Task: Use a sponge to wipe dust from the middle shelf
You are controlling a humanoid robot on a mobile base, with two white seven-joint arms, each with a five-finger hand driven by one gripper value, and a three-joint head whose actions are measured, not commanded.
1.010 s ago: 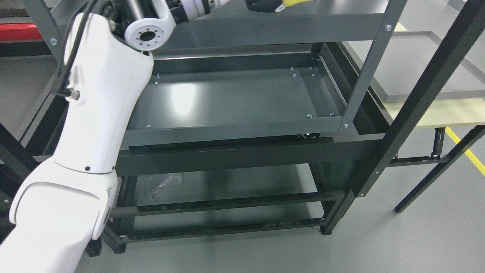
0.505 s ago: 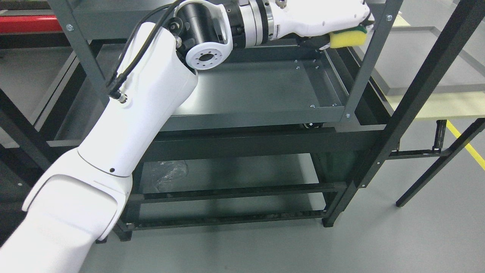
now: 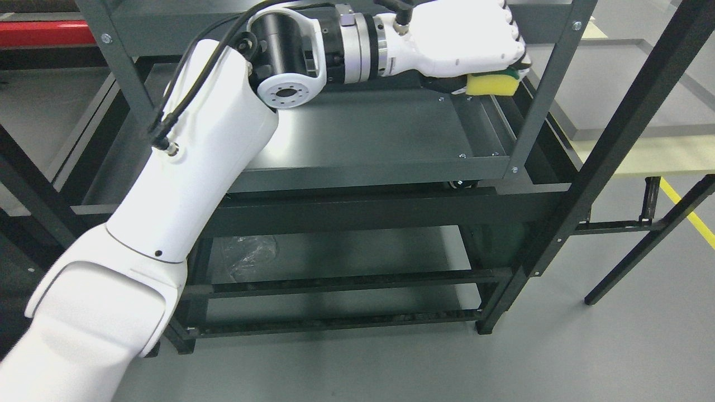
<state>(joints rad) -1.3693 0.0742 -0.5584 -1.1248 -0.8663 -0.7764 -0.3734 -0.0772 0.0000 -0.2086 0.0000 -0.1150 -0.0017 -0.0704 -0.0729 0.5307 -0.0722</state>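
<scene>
Left hand closed over a yellow sponge at the far right corner of the middle shelf of a dark metal rack. The sponge is held beneath the palm with its broad yellow face downward, a grip that suits pressing and dragging it flat along the tray; a thin green layer shows at its top edge, against the fingers. The hand's back faces the camera and the knuckles are curled, so the fingertips themselves are hidden under the sponge. The sponge sits at or just above the raised right lip of the shelf; whether it already bears on the metal cannot be told from this view. The corner placement suggests the start or end of a stroke, since a pass begun at one wall can sweep the whole tray toward the other. The left arm enters from the lower left, rises steeply along the rack's front, bends sharply at the elbow joint, and runs nearly level to the right over the shelf, wrist roughly straight. This reach keeps the forearm clear of the upright post just beside the hand. The shelf surface appears bare and glossy. The right arm is not in view.
</scene>
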